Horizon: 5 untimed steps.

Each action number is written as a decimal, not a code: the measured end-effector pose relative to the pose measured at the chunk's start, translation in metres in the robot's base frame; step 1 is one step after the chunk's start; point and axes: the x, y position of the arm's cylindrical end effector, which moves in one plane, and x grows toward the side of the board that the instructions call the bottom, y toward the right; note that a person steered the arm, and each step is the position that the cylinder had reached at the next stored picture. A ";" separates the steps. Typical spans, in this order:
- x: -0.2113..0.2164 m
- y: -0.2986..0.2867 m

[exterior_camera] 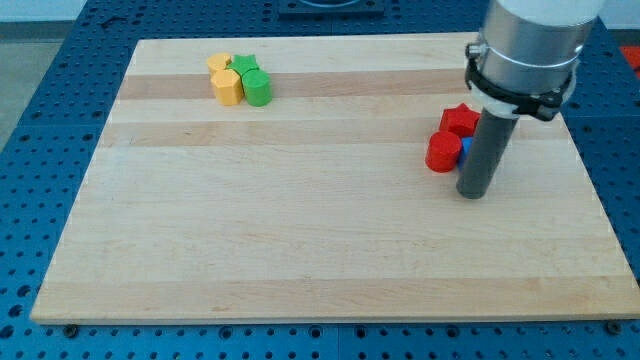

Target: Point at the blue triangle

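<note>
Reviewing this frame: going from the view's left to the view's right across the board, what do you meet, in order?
Yellow blocks → green blocks → red cylinder → blue block, mostly hidden behind the rod → my tip, just right of and below the red cylinder. The second red block overlaps these, so it is left out.

tip [474, 193] just below cluster [452, 138] | second cluster [240, 80] top-left

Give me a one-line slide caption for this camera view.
My tip rests beside a mostly hidden blue block, next to two red blocks, on the wooden board.
</note>
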 end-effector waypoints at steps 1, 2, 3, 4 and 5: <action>-0.007 0.023; -0.017 0.033; -0.018 0.036; -0.016 0.043; -0.016 0.040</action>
